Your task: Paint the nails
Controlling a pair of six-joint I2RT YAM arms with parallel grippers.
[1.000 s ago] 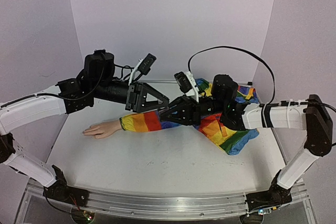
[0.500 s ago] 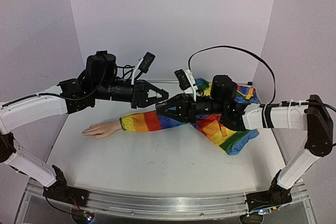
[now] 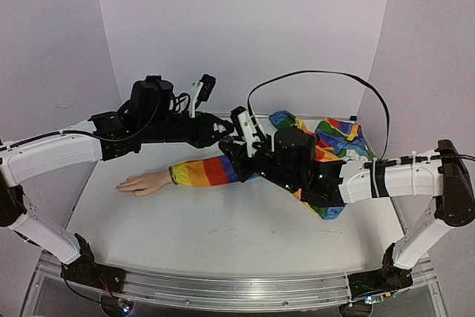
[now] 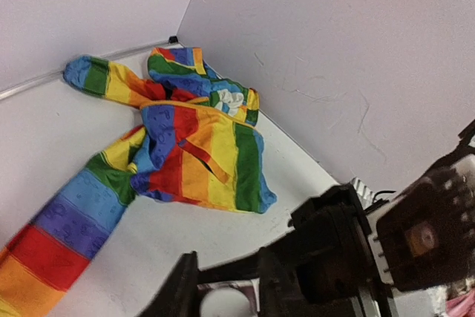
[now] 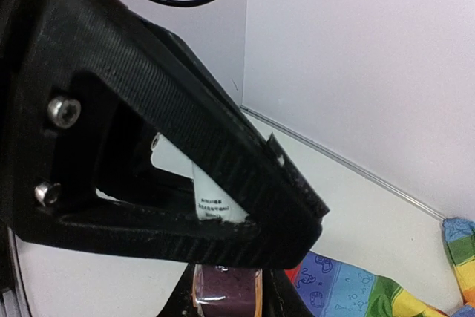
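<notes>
The pale mannequin hand (image 3: pixel 143 182) lies flat at the table's left, its arm in a rainbow sleeve (image 3: pixel 205 171). Its nails are too small to make out. My two grippers meet above the sleeve's middle, well to the right of the hand. My right gripper (image 5: pixel 226 298) is shut on a small dark purple polish bottle (image 5: pixel 226 287). It is hidden in the top view (image 3: pixel 237 148). My left gripper (image 3: pixel 225 130) is closed round the bottle's white labelled cap (image 5: pixel 210 194). In the left wrist view the cap (image 4: pixel 217 304) sits between my left gripper's fingers (image 4: pixel 180 287).
The rest of the rainbow garment (image 3: pixel 330 139) lies bunched at the back right, also in the left wrist view (image 4: pixel 193 139). The right arm's cable (image 3: pixel 319 72) arcs above it. Lilac walls close the table's back and sides.
The right gripper has moved left and up to the left gripper. The left gripper has turned and drawn in, and the two now meet at the bottle.
</notes>
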